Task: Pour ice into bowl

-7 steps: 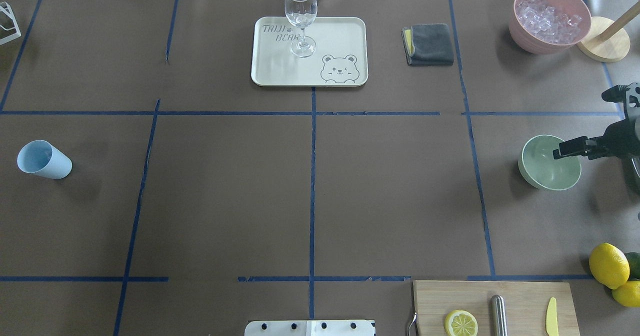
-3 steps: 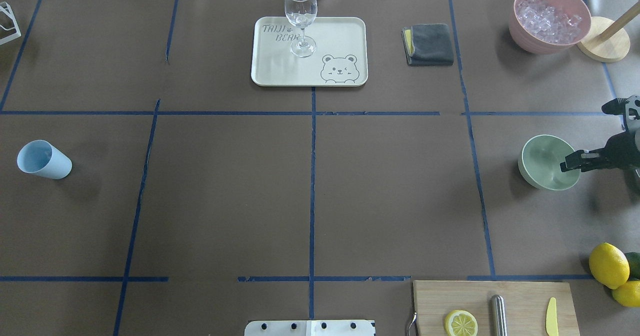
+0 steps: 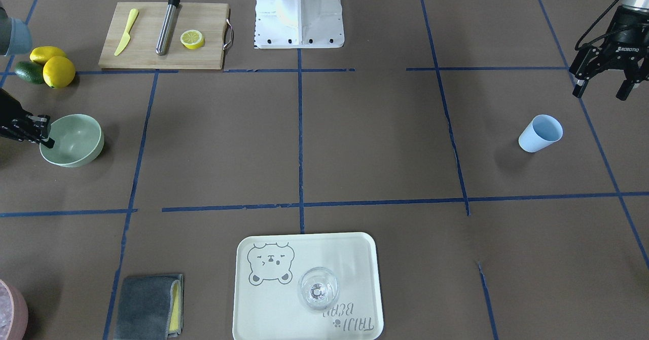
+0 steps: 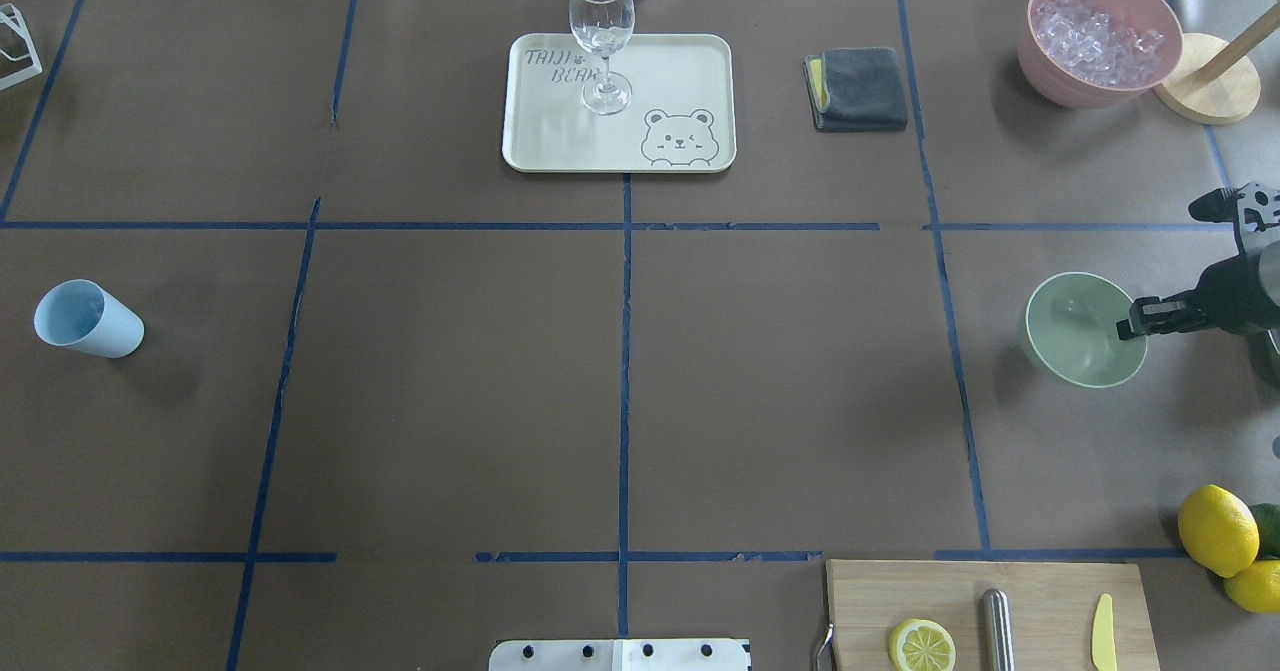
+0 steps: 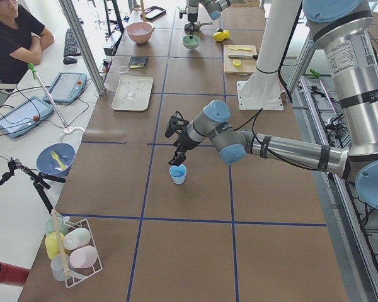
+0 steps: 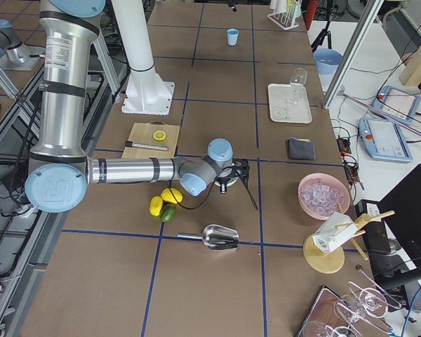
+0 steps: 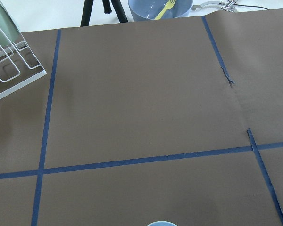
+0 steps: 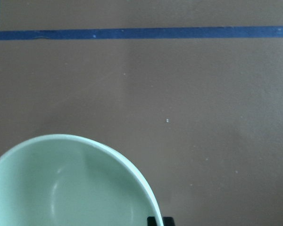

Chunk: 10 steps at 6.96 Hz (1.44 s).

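The right gripper (image 4: pixel 1126 330), pinching only the rim of the round pale mint-green bowl (image 4: pixel 1072 329), may let it swivel or slip free; the left gripper (image 3: pixel 599 95) hangs spread

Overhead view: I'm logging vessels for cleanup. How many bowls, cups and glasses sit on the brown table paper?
Bowls: 2 (mint-green bowl, pink bowl)
Cups: 1 (blue cup)
Glasses: 1 (wine glass)
Total: 4
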Available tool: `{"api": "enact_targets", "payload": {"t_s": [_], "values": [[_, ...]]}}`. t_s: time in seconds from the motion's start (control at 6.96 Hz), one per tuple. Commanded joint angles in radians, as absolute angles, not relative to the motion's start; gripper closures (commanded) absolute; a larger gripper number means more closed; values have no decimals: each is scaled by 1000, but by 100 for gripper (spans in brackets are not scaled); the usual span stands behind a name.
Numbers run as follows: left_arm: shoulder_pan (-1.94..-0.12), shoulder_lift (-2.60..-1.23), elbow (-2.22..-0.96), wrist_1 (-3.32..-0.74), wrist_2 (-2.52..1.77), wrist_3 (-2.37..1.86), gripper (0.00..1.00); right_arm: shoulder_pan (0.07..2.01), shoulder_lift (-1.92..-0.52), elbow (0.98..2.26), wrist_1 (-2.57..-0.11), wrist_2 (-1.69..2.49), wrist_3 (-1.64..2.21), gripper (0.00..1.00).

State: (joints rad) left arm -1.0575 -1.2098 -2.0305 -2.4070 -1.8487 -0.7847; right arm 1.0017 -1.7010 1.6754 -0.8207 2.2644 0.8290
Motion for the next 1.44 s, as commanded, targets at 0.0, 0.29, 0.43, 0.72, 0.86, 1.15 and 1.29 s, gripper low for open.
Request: {"api": "enact_targets", "payload": {"t_s": [0.0,0.29,0.43,0.72,0.86,1.15,1.29], "values": [[-1008,-1120,-2026,-2549,-1798,-817,0,1040,-1669,1759,-853,2383,958,100],[-831,-1088,-2025,-2610,-1651,-991,0,1045,-1521,1830,-1006,2402,1133,100],[-698,-1068,-2017,-2626,-1520,-1115,0,1025,-1449,1850,-1084,2401,1170,100],[-461,-1066,-1940,-2664,-1279,-1306,0,929,-1303,1852,-1169,2369,1308,100],[-390,-1066,-1886,-2687,-1168,-1356,0,881,-1228,1852,-1210,2344,1369,100],[-351,-1122,-1809,-2689,-1027,-1371,0,798,-1146,1852,-1248,2280,1448,100],[-345,-1147,-1769,-2689,-965,-1371,0,781,-1123,1852,-1267,2254,1462,100]]}}
